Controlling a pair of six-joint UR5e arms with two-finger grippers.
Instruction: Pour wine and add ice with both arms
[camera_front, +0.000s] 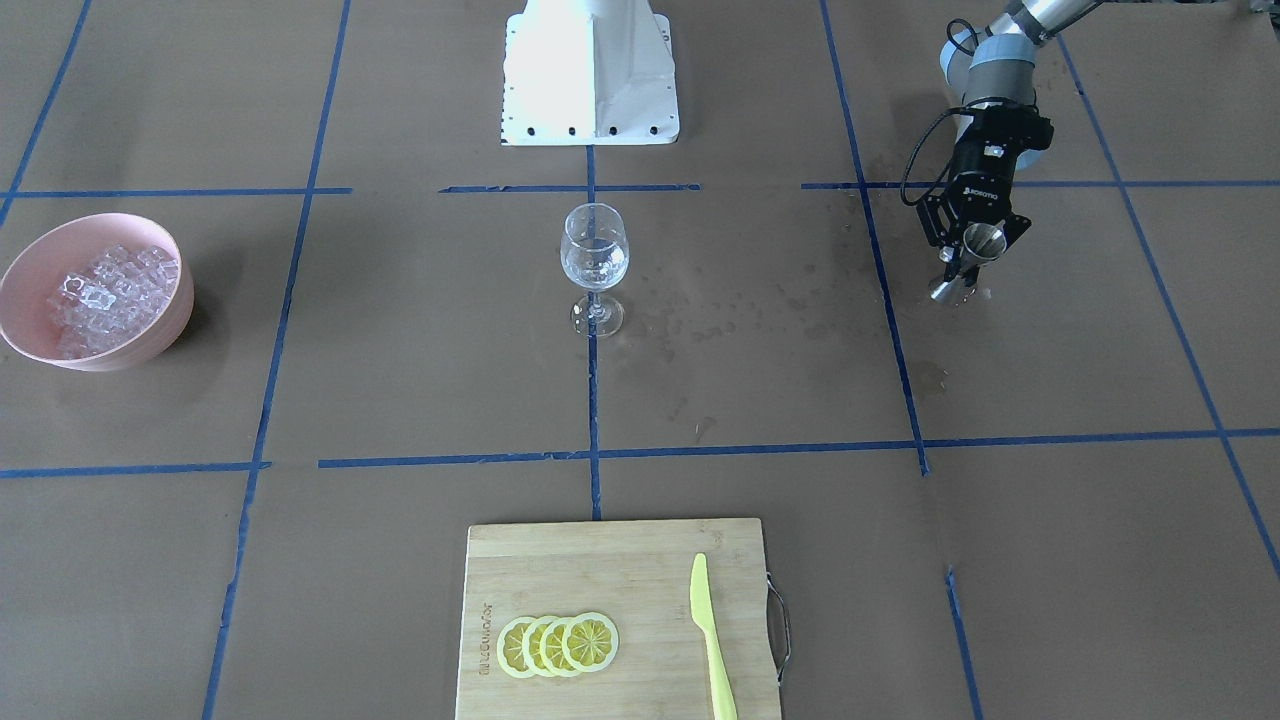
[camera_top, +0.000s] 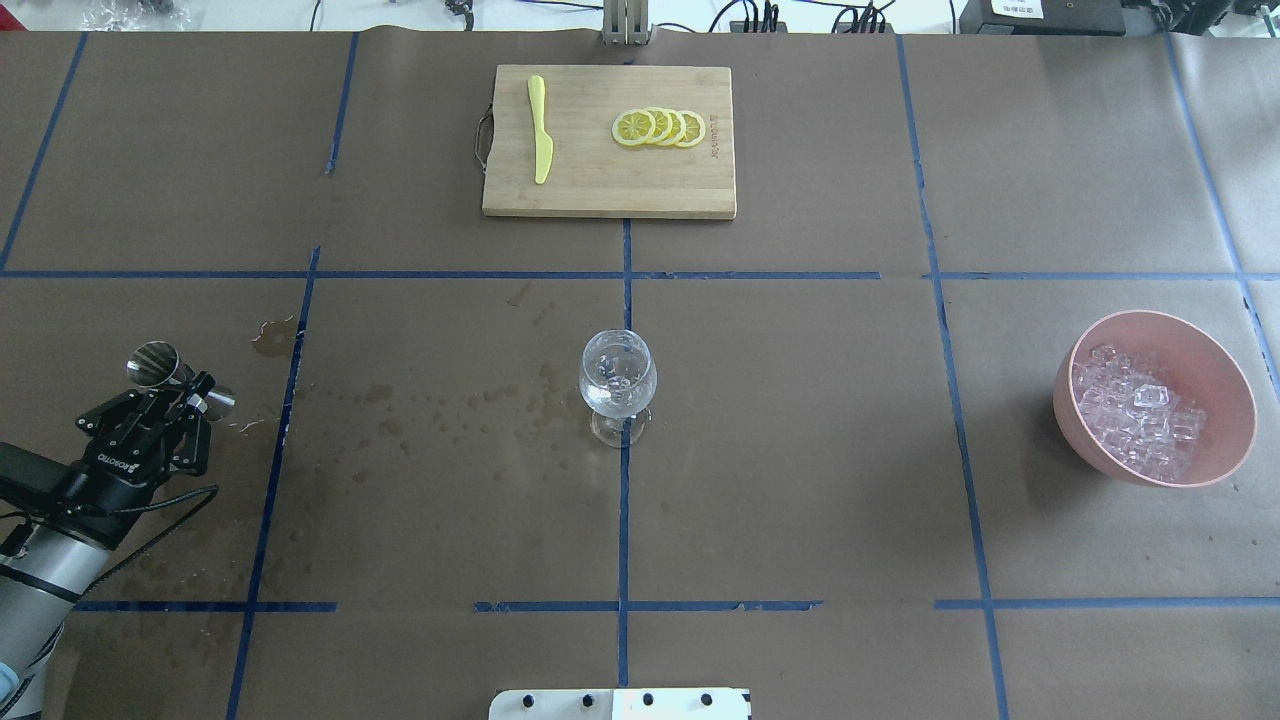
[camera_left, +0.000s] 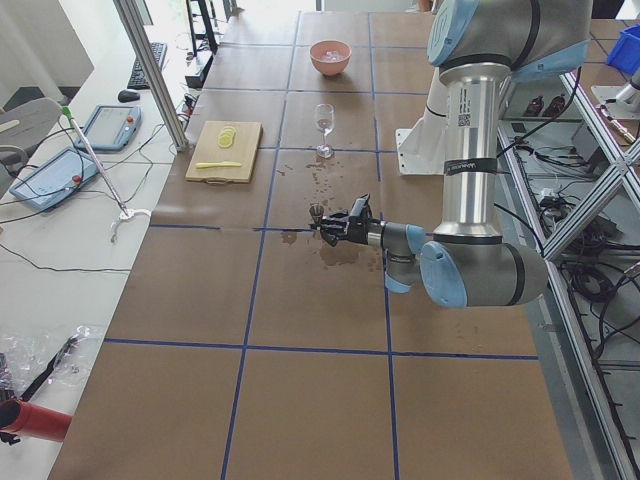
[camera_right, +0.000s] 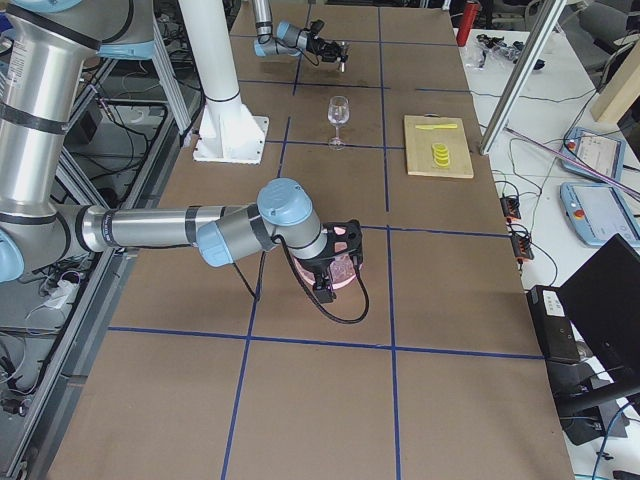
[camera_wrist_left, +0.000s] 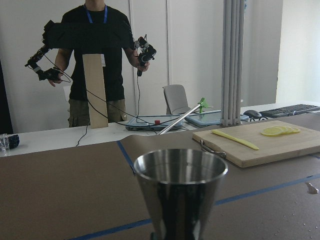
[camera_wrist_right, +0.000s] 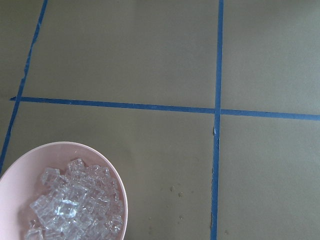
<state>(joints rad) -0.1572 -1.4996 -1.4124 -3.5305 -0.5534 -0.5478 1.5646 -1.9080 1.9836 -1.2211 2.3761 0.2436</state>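
My left gripper (camera_front: 973, 250) (camera_top: 187, 392) is shut on a steel jigger (camera_front: 946, 289) (camera_top: 152, 363) low over the table at my left side. The left wrist view shows the jigger's cup (camera_wrist_left: 180, 190) upright; its inside is hidden, so no wine shows there. The wine glass (camera_front: 594, 262) (camera_top: 617, 385) stands at the table's middle and seems to hold a little clear liquid. The ice (camera_front: 105, 290) (camera_top: 1140, 415) (camera_wrist_right: 70, 205) is heaped in a pink bowl (camera_front: 150, 345) (camera_top: 1195, 350). My right gripper (camera_right: 340, 255) shows only in the exterior right view, over the bowl; it is open.
A wooden cutting board (camera_top: 590, 190) (camera_front: 600, 570) at the far edge carries lemon slices (camera_top: 660, 127) and a yellow knife (camera_top: 540, 130). Wet spots (camera_top: 400, 410) mark the paper between the jigger and the glass. The white pedestal (camera_front: 590, 70) stands at my base.
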